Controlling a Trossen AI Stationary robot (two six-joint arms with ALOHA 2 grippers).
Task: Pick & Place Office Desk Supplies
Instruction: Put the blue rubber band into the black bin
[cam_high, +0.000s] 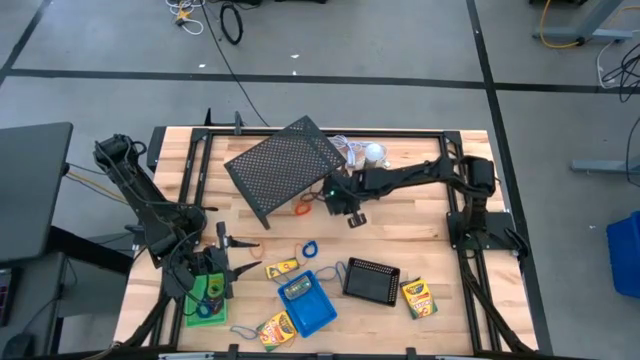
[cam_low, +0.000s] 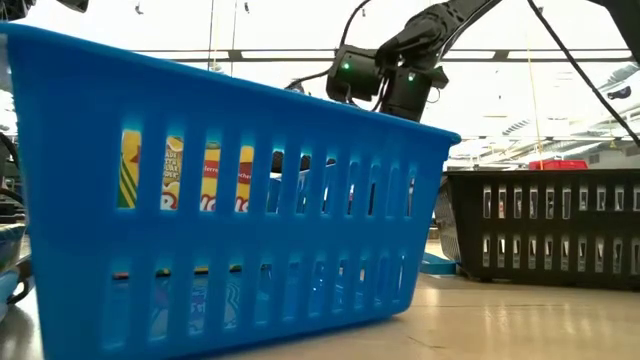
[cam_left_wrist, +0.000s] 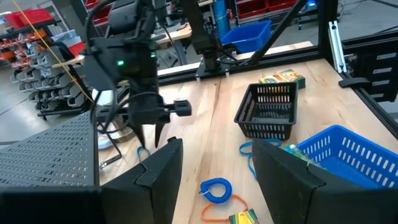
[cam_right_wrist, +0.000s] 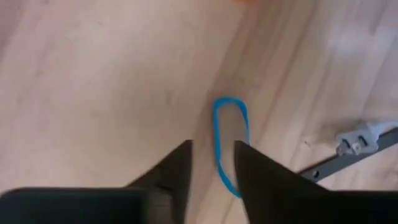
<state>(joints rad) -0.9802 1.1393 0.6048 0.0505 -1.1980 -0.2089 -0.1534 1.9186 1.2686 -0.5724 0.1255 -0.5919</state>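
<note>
My right gripper (cam_right_wrist: 211, 149) is open by a narrow gap and points down near the middle of the table (cam_high: 350, 208), beside the large mesh rack. A thin blue elastic loop (cam_right_wrist: 229, 140) lies flat on the wood just under its fingertips and shows as a blue loop (cam_left_wrist: 142, 151) below them in the right wrist view; I see no touch. My left gripper (cam_left_wrist: 214, 168) is half open and empty at the near left (cam_high: 222, 262), over a green tray (cam_high: 207, 300). A blue tray (cam_high: 308, 302) holds a small grey-green object (cam_low: 170, 170). A black mesh tray (cam_high: 371, 281) sits to its right.
The large black mesh rack (cam_high: 285, 165) stands tilted at centre far. A silver dome (cam_high: 372, 152) lies behind it, and its white plug (cam_right_wrist: 360, 140) is close to the blue loop. An orange loop (cam_high: 303, 208), a coiled blue loop (cam_high: 307, 248) and loose crayon boxes (cam_high: 283, 268), (cam_high: 275, 328), (cam_high: 418, 297) lie about.
</note>
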